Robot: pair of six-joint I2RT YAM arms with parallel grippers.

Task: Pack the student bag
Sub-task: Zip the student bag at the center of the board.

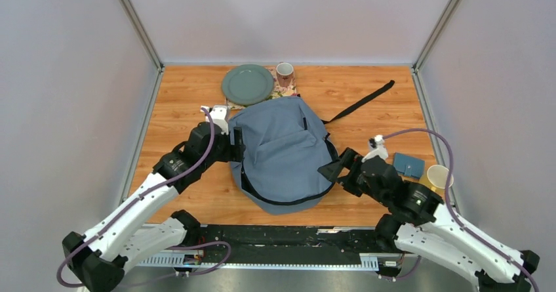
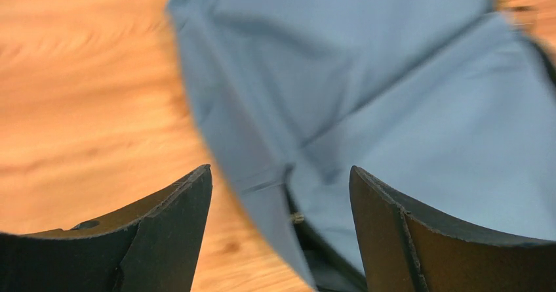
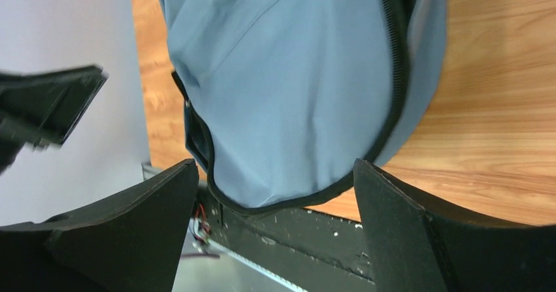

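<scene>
Student bag [image 1: 282, 151]: grey-blue fabric with black zip lines and a black strap [image 1: 360, 102].
Bench [image 1: 177, 108]: orange-brown, wood-grain pattern.
Plate [image 1: 247, 84]: plain grey-green.
Mug [image 1: 284, 74]: pale with a dark red motif.
Pouch [image 1: 408, 165]: teal-blue.
Second mug [image 1: 438, 175]: yellow with a cream inside.
Left end effector [image 2: 282, 174] and right end effector [image 3: 275, 164]: matt black.
Arm links [image 1: 131, 216]: white.
Cables [image 1: 429, 133]: purple.
</scene>
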